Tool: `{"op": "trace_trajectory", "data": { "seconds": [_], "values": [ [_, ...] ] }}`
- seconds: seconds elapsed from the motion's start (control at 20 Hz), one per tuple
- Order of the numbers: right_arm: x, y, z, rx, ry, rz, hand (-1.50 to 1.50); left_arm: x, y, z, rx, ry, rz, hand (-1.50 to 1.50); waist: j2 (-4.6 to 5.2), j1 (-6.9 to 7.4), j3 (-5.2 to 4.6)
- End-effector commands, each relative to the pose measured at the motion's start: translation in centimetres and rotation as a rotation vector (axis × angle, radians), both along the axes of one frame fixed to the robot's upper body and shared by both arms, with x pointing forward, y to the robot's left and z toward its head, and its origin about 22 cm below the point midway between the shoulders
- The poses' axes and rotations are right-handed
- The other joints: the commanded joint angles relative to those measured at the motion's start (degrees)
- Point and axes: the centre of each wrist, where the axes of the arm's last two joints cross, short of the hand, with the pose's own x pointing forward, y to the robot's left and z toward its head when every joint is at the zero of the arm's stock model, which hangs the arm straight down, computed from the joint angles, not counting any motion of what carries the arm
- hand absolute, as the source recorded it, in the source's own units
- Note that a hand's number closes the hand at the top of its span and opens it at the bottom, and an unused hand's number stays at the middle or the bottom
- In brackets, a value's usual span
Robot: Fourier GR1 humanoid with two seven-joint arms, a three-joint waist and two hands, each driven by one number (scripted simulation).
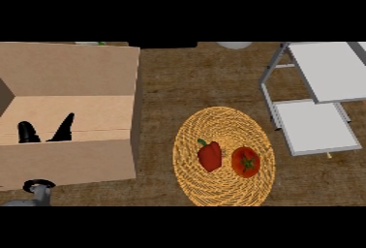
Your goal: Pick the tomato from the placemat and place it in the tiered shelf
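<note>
While the tomato point(245, 162) is still sitting on the woven placemat point(223, 193), toward its right edge, nothing is gripping it, so the pick seems not yet begun. A red pepper point(209, 156) is lying just beside it on the left, close enough that a grasp would probably do better coming in from the tomato's right or from above. The tiered shelf point(318, 99) is standing near the counter's far right corner, its two white trays facing up and bare, apart from the placemat. At the counter's left edge an open cardboard box point(68, 160) is hiding most of the left hand point(63, 129); only dark fingers are poking up straight and relaxed, holding nothing, apparently resting. The right hand is not showing at all.
</note>
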Motion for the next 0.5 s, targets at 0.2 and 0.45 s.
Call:
{"op": "trace_trajectory", "data": {
  "seconds": [0.2,0.45],
  "values": [
    [-1.4,4.5,6.5,-0.116,0.14,0.12,-1.5,0.0,0.1,-0.5,0.022,0.107,-0.046,0.0,0.81,1.16,-0.46],
    [-2.5,7.7,9.0,-0.149,0.245,0.014,-1.5,0.3,-1.2,-1.1,0.022,0.096,-0.032,0.0,0.94,1.39,-0.44]
  ]
}}
